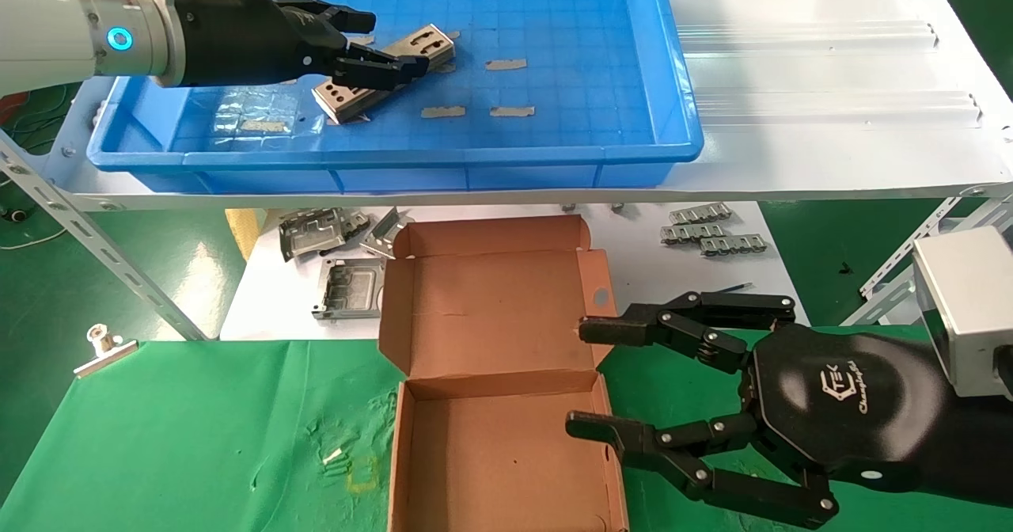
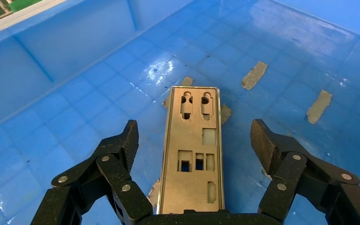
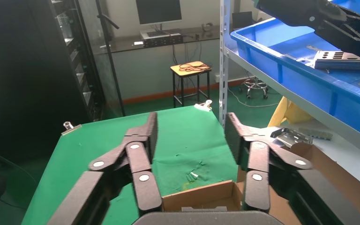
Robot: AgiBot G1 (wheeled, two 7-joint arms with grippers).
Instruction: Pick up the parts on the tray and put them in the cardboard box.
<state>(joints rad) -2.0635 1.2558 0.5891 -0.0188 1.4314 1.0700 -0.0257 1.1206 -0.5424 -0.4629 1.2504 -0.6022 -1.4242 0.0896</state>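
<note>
left gripper [image 2: 194,140]: open, over the tray [image 1: 673,81] near its left end, fingers [image 2: 126,140] either side of the part [image 2: 194,159], not touching | part: flat on tray floor | right gripper [image 1: 586,378]: open, by the box's [image 1: 491,310] right edge | box: open, on green cloth [image 1: 158,437]
</note>
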